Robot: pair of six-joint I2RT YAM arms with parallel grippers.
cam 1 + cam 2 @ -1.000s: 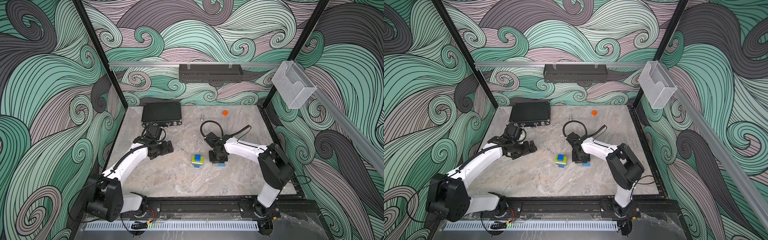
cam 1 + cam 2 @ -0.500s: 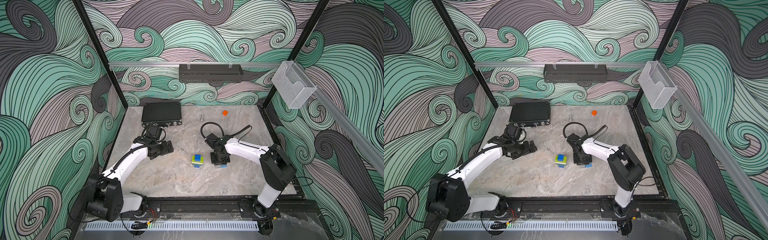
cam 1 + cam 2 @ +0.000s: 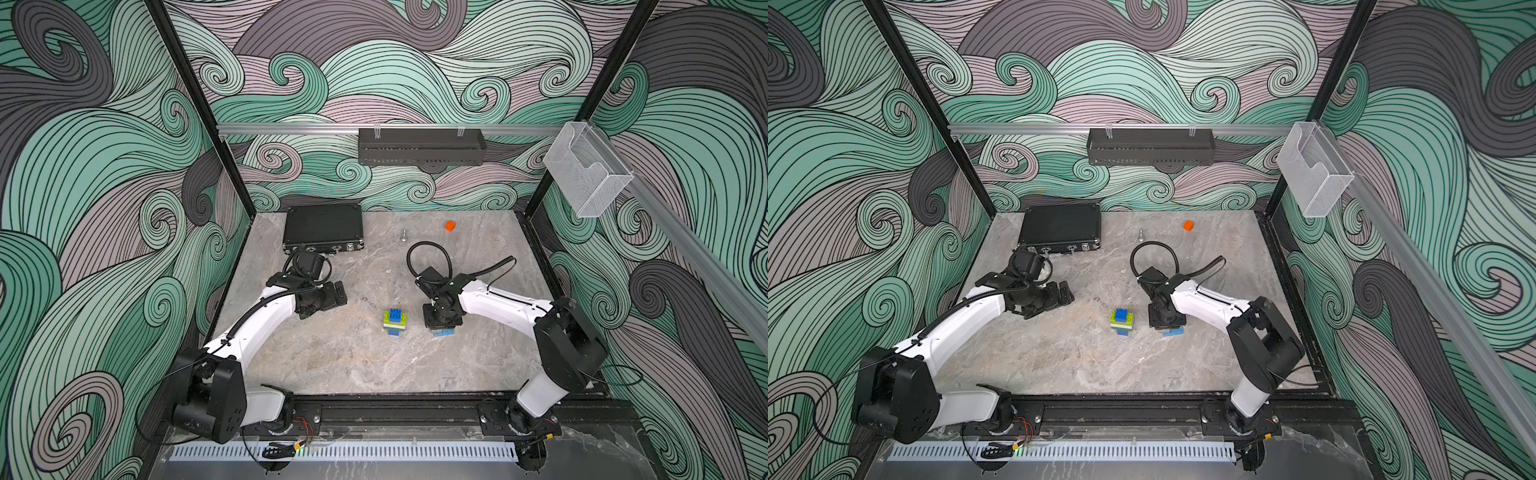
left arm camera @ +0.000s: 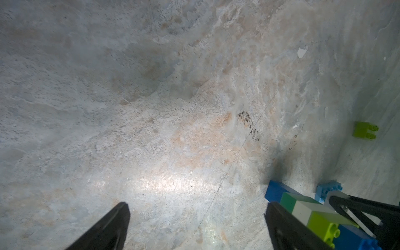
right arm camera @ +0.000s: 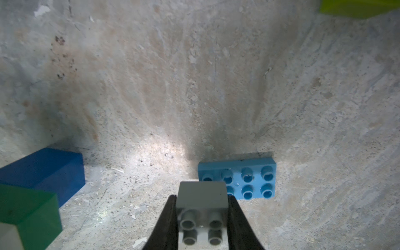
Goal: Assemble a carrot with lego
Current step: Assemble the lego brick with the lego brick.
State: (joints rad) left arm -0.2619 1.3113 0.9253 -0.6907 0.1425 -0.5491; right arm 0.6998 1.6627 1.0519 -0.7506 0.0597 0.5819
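Note:
The partly built carrot stands mid-table in both top views, a short stack of blue, dark green, white and lime bricks with a blue brick on top. My right gripper is shut on a grey square brick, low over the table just right of the stack. A light blue flat lego brick lies studs up just beyond the grey one. My left gripper is open and empty, to the left of the stack.
A loose lime brick lies on the table beyond the stack. At the back are a black case, a small metal bolt and an orange cube. A black tray hangs on the back wall.
My right gripper has shifted slightly toward the table's front with the grey brick, staying by the light blue brick. The left arm has not moved.

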